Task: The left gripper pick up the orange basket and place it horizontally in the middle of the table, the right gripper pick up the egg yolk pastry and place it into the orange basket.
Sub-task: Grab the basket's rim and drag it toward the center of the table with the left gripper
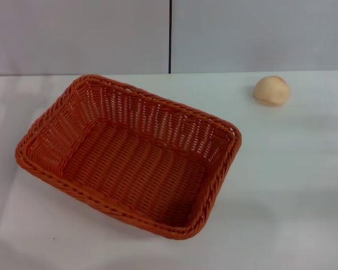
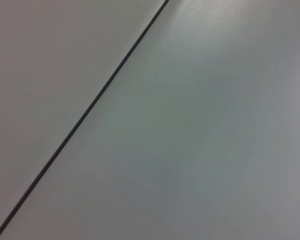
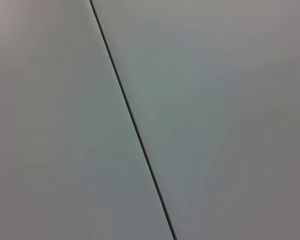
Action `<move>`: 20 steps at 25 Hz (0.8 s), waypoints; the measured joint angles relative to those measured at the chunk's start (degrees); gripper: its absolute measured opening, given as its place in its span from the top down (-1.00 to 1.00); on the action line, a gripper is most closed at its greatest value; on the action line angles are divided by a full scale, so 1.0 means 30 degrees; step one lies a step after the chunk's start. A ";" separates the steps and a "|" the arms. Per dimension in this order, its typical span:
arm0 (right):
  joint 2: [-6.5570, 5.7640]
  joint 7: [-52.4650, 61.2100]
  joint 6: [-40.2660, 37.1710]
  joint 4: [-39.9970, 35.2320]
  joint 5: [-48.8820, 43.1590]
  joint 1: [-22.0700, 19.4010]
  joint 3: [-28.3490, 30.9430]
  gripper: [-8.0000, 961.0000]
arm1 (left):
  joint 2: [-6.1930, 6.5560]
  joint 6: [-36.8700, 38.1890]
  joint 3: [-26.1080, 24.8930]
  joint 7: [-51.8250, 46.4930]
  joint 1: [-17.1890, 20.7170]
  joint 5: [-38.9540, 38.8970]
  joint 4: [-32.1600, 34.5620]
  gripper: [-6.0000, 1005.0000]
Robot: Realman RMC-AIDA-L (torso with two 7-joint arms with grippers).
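Head view: egg yolk pastry (image 1: pixel 271 90) well apart from orange basket (image 1: pixel 129 154).

I see the orange woven rectangular basket (image 1: pixel 129 154) lying askew on my left, upright and empty; the pale round dome-shaped pastry (image 1: pixel 271 90) sits well apart, far right.

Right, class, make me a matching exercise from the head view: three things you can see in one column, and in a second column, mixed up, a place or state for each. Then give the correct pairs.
Column one:
1. orange basket
2. egg yolk pastry
3. table

Column two:
A. white and flat, carrying both other things
B. empty, lying at a slant on the robot's left half of the table
C. small and pale, far back on the robot's right, apart from the basket

Pairs: 1-B, 2-C, 3-A.

Neither arm shows in any view.
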 joint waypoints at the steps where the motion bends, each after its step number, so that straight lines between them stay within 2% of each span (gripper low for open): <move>1: 0.0000 0.0026 0.0007 0.0024 0.0000 -0.0002 0.0000 -0.31 | 0.0000 0.0000 0.0000 0.0000 0.0000 0.0000 0.0000 -0.56; 16: 0.0040 0.0065 0.0036 0.0168 -0.0079 -0.0154 -0.0108 -0.31 | 0.0040 0.1209 0.0848 -0.0021 0.0311 -0.0003 0.0170 -0.56; 20: 0.0063 0.0367 0.0038 0.0250 -0.0131 -0.0327 -0.0220 -0.31 | 0.0111 0.1455 0.1413 -0.1254 0.0509 -0.0002 0.1130 -0.56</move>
